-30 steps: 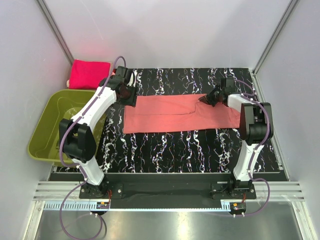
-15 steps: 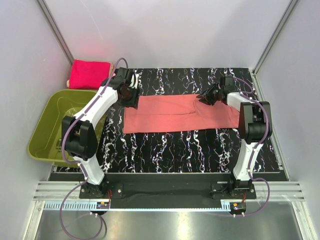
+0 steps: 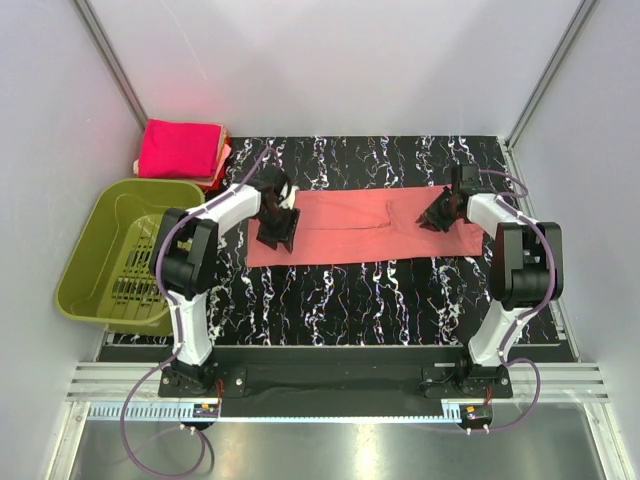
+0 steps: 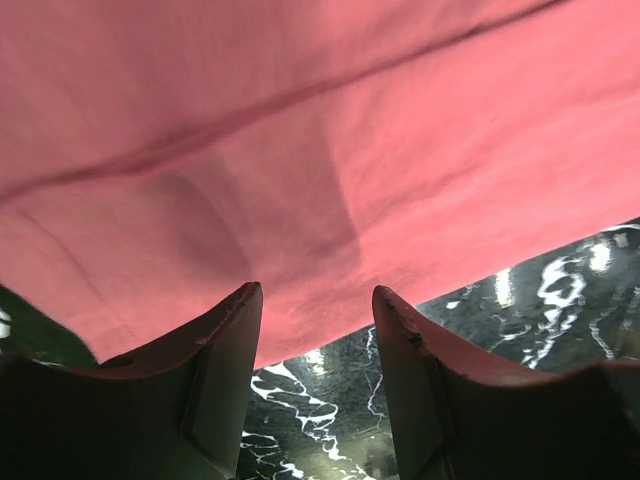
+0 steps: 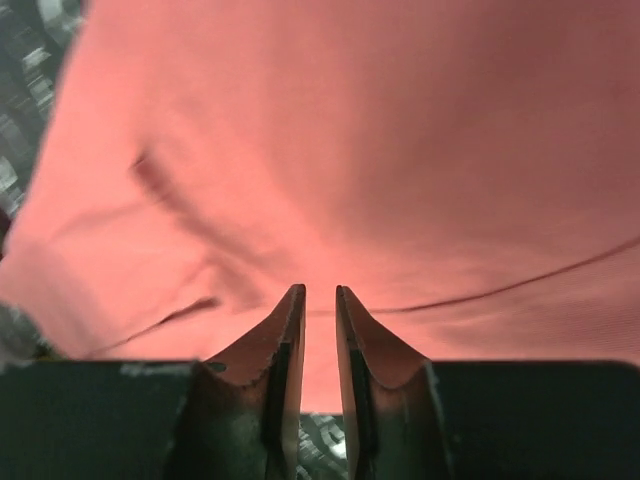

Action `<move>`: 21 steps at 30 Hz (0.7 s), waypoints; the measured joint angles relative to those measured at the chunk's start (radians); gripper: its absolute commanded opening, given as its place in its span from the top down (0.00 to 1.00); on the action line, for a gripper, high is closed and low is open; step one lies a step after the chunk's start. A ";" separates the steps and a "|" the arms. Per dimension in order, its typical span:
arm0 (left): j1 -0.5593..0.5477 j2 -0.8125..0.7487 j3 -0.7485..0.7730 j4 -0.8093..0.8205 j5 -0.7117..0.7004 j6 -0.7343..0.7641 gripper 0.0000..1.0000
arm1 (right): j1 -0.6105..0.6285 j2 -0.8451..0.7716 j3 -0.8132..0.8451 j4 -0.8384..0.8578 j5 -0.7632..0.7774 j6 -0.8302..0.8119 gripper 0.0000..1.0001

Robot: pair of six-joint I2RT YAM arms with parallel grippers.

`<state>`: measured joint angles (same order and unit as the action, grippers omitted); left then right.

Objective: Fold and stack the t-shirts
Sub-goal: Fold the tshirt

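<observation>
I am hovering low over the salmon shirt (image 3: 360, 228).
It is lying flat across the table (image 3: 340, 300); my left gripper (image 4: 315, 295) is half open at its left end, my right gripper (image 5: 320, 292) is showing only a narrow gap.

No legible text, labels, brands or numbers in any view. salmon t-shirt (image 3: 360, 228): plain cloth, no print or tag in either wrist view. magenta folded t-shirts (image 3: 180, 148) at the far-left corner of the table (image 3: 330, 300): plain too. small boards (image 3: 205, 408) at the near edge: any marking is too small to read.
</observation>
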<state>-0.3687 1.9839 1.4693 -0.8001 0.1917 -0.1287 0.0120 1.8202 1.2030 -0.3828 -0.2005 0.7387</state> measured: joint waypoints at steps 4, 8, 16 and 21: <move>-0.023 -0.022 -0.103 0.049 -0.028 -0.042 0.47 | -0.052 0.043 -0.005 -0.027 0.047 -0.038 0.76; -0.066 -0.096 -0.208 0.099 -0.077 -0.081 0.46 | -0.075 0.108 0.033 -0.047 0.072 -0.082 0.76; -0.155 -0.214 -0.365 0.234 -0.083 -0.188 0.46 | -0.074 0.293 0.290 -0.043 0.037 -0.186 0.74; -0.271 -0.391 -0.507 0.298 0.040 -0.349 0.41 | -0.076 0.431 0.491 -0.042 -0.028 -0.250 0.71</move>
<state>-0.6395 1.5932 0.9623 -0.5022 0.2321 -0.4782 -0.0643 2.2509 1.6943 -0.4244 -0.2287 0.4889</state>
